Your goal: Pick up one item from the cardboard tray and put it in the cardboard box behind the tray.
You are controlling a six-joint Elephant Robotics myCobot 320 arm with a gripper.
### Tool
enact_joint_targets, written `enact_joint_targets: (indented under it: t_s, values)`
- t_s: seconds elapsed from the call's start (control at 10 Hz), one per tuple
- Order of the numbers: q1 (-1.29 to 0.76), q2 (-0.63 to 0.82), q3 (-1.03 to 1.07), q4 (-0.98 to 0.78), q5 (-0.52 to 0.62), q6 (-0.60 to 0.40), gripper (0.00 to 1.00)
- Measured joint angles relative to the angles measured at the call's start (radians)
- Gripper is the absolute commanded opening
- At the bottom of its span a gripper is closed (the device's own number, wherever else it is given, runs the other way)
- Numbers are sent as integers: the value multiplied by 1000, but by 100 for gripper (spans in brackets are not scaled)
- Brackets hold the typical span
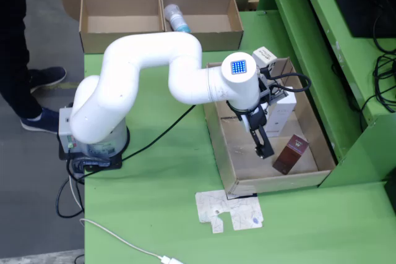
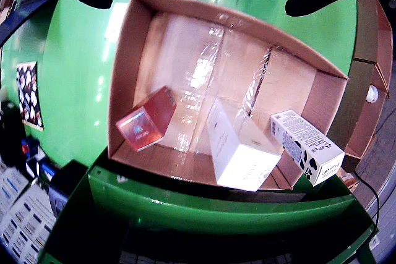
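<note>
green desk (image 1: 154,214), glossy; grey floor beside it, a person's dark legs (image 1: 18,41) at the left of the fixed view. white smooth arm (image 1: 154,69) reaches over the shallow cardboard tray (image 1: 278,180), its floor taped shiny. end effector (image 1: 263,146) hangs empty above the tray, black fingers spread wide. inside: dark red box (image 1: 291,154), tall white box (image 2: 238,149), printed white box (image 2: 306,146). cardboard box (image 1: 124,26) behind holds a clear bottle (image 1: 177,18).
</note>
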Motion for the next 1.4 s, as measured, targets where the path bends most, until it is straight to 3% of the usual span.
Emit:
enact_joint_targets:
  t_s: [0.9, 1.4]
  values:
    - [-64, -190, 270, -83, 60, -134, 100]
    - [-72, -282, 430, -149, 69, -152, 100]
